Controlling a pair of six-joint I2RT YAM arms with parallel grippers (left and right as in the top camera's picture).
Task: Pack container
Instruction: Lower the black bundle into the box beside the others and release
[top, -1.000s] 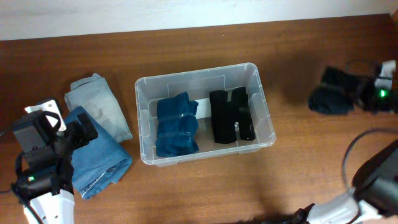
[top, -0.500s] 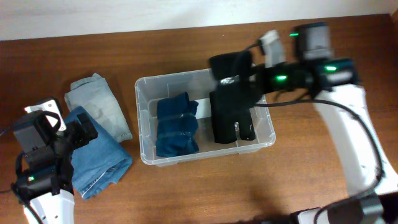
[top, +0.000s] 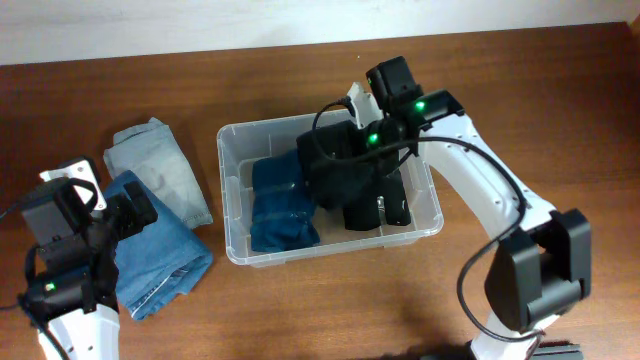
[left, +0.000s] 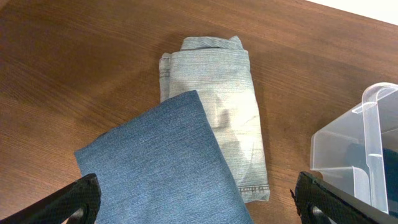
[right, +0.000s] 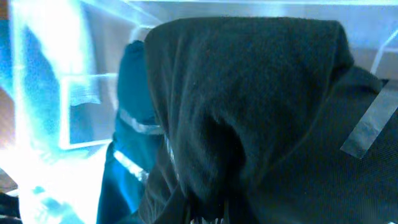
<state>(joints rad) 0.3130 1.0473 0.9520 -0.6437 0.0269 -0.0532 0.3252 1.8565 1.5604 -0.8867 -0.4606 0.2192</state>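
Fingers on my right (right: 205, 219) pinch a black cloth (top: 335, 170) over the container (top: 225, 190) mid-worktop (top: 560, 90), so I should lower it between the blue roll (top: 280, 205) and black bundle (top: 385, 205) before releasing, while my left fingers (left: 74, 199) hang spread above the jeans (left: 161, 162).

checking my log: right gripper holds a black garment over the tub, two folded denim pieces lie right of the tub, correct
No: the overhead view shows the blue denim and the pale denim lying left of the container, not right. The right gripper does hold the black garment over it.
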